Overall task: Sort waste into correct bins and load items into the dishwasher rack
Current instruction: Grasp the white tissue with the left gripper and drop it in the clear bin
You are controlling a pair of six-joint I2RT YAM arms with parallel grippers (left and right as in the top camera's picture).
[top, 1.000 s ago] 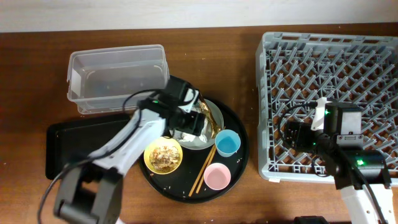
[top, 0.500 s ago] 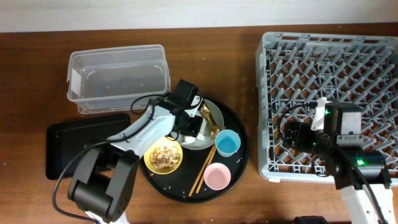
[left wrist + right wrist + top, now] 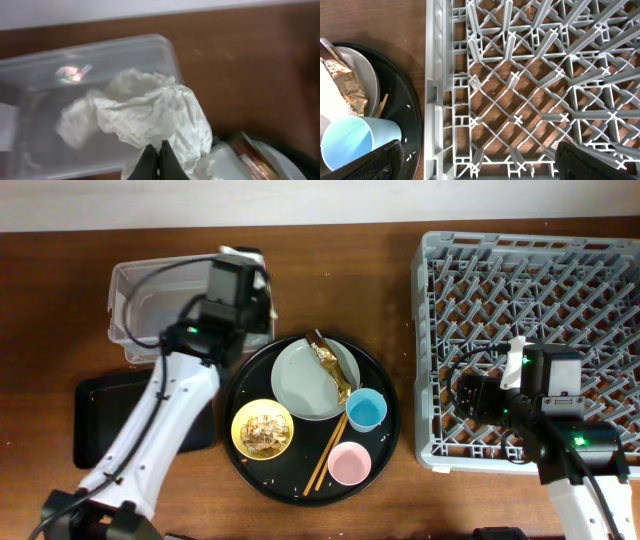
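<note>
overhead: the left arm (image 3: pixel 180 395) reaches across to the right end of the clear tub (image 3: pixel 150 305), with a bit of white tissue (image 3: pixel 238 252) showing at its tip. on the round black tray (image 3: pixel 385 450) sit the plate (image 3: pixel 300 380) with the wrapper (image 3: pixel 335 365) on it, the yellow bowl (image 3: pixel 263 430) of scraps (image 3: pixel 262 428), the blue cup (image 3: pixel 366 410), the pink cup (image 3: pixel 349 463) and the chopsticks (image 3: pixel 328 445). the black rectangular tray (image 3: pixel 100 420) lies just below the tub. the right arm (image 3: pixel 545 395) sits over the left part of the rack (image 3: pixel 560 270).

left wrist: the left hand (image 3: pixel 156 157) is pinched tight on the tissue, which billows out past the fingertips. the wad hangs over the tub's end wall, part of it over the inside and part towards the bare tabletop (image 3: pixel 240 75).

right wrist: the right hand (image 3: pixel 480 162) is spread wide with nothing in it, above the rack's left part.

the risk i see is a drop made too near the rim. the tissue could drape on the wall or slide out onto the tabletop. light paper may also cling to a finger as the hand opens.
</note>
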